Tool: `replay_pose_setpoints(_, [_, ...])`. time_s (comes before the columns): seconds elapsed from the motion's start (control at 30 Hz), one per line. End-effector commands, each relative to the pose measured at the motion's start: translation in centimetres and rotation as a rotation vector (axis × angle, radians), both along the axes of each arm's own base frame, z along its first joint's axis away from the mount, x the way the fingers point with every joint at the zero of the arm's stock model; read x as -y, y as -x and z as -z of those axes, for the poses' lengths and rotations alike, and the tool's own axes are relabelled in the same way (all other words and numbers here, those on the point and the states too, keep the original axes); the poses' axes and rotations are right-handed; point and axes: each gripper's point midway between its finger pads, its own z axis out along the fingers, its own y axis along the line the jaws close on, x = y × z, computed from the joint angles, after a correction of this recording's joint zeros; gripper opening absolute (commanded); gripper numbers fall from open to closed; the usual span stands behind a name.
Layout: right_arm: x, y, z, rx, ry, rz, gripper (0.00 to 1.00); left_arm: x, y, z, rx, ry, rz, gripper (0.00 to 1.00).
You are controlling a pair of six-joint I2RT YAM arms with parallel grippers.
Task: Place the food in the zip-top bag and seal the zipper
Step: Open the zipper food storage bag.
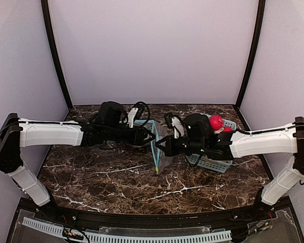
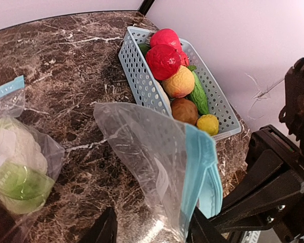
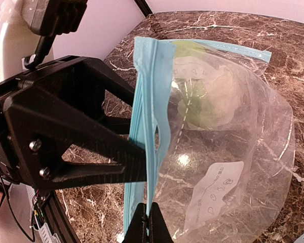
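The clear zip-top bag (image 3: 233, 152) hangs upright with its blue zipper strip (image 3: 144, 101) on edge. My right gripper (image 3: 151, 221) is shut on that strip. Inside another bag behind it lie a white cauliflower (image 3: 220, 93) and a green piece (image 3: 192, 114). My left gripper (image 2: 152, 229) is open, its jaws standing either side of the bag's mouth (image 2: 195, 167), and its right finger (image 2: 205, 230) is against the strip. From above, both grippers (image 1: 148, 135) (image 1: 159, 145) meet at the bag (image 1: 156, 152). More food, a red apple (image 2: 163, 61) among it, sits in the basket.
The light-blue slotted basket (image 2: 139, 76) stands to the right of the bag, by the back wall. It holds a second red apple (image 2: 166, 38), an orange piece (image 2: 178, 83), a green one (image 2: 198, 95), a brown one (image 2: 185, 110) and a yellow one (image 2: 207, 124). Dark marble table (image 1: 106, 177).
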Motion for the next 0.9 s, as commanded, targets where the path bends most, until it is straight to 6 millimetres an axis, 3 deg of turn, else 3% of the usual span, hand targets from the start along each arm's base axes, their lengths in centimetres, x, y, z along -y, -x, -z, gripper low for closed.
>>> replay_pose_setpoints(0.0, [-0.6,-0.3,-0.9,0.041,0.018,0.011,0.00,-0.6,-0.1,0.8,-0.008,-0.016,-0.014,0.44])
replay_pose_setpoints(0.13, [-1.0,-0.5,-0.6,0.050,0.048,0.024,0.00,-0.4,0.1,0.9,-0.024,0.000,0.003,0.39])
replay_pose_setpoints(0.27, [-0.9,-0.9,-0.5,0.078,0.110,0.081,0.00,-0.1,0.4,1.4,-0.048,0.009,0.018,0.23])
replay_pose_setpoints(0.33, [-0.1,-1.6,-0.2,0.082,0.160,0.153,0.00,-0.6,0.2,2.1,-0.053,-0.024,-0.002,0.09])
replay_pose_setpoints(0.4, [1.4,-2.2,0.6,0.062,0.226,0.238,0.00,-1.6,-0.3,2.7,-0.025,-0.095,-0.036,0.02])
replay_pose_setpoints(0.63, [6.0,-3.3,0.4,0.081,0.334,0.428,0.00,-4.9,-2.6,3.1,0.147,-0.337,-0.118,0.01])
replay_pose_setpoints(0.77, [7.2,-3.5,0.3,0.095,0.372,0.474,0.00,-4.9,-3.1,2.8,0.173,-0.387,-0.104,0.01])
replay_pose_setpoints(0.87, [7.0,-3.5,0.7,0.082,0.376,0.473,0.00,-4.0,-2.5,2.9,0.142,-0.341,-0.065,0.01])
